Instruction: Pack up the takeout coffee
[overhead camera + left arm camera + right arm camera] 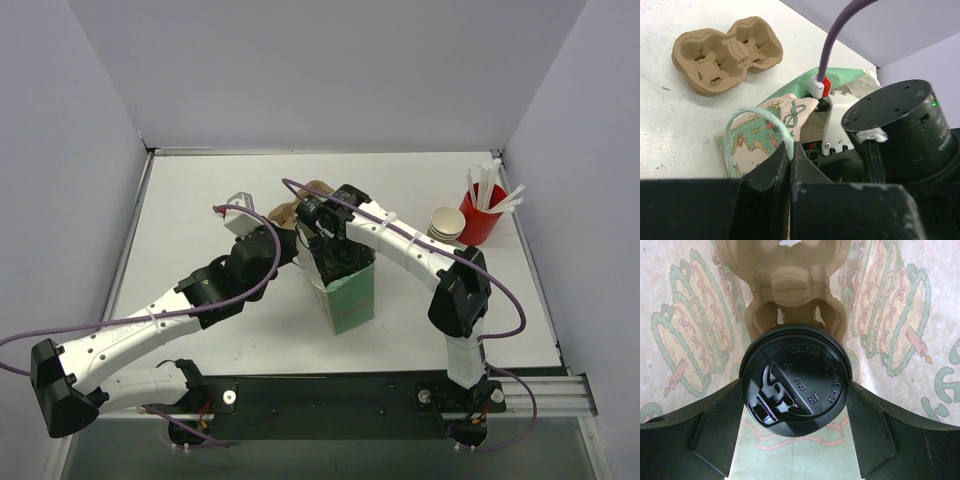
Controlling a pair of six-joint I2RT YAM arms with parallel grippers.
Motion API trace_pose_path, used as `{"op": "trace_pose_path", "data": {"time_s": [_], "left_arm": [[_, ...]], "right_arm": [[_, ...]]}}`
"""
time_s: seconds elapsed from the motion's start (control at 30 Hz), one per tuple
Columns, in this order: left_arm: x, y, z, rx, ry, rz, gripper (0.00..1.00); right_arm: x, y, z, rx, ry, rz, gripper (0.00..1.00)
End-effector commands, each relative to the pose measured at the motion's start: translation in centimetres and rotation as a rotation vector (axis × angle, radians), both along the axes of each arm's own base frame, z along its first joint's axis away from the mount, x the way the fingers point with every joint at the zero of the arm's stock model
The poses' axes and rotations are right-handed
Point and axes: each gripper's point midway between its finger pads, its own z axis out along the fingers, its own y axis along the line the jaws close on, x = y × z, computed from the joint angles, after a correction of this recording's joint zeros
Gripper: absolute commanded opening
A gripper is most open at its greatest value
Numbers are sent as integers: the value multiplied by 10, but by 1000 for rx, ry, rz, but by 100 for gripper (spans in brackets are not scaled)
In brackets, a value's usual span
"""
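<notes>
Two fingers of the right pincer [796, 395] stand wide apart, one on each flank of the takeout coffee [795, 367], whose black lid fills the gap between them. The cup's long axis runs straight away from this pincer, seen end-on, pointing down into the paper bag [890, 315]. Beyond the cup, past the fingertips, a pulp carrier [790, 280] shows between the bag's patterned walls, apparently at the bottom. Its nearest well looks slightly ahead of the lid, so lowering probably needs a small forward shift. The left pincer [790, 165], closed, pinches the bag's turquoise handle [757, 117], seemingly keeping the mouth open.
</notes>
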Motion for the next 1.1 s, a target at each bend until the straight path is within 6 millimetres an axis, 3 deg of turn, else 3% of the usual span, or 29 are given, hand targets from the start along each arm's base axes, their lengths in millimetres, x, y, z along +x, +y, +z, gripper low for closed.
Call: {"op": "trace_pose_path", "data": {"time_s": [0.0, 0.27, 1.07], "left_arm": [[3, -14, 23, -42, -46, -37, 0], [4, -18, 25, -31, -51, -52, 0], [5, -20, 21, -25, -32, -50, 0]], "right_arm": [[-10, 0, -15, -23, 39, 34, 11], [-13, -1, -30, -18, 39, 6, 11], [-2, -5, -27, -4, -45, -11, 10]]}}
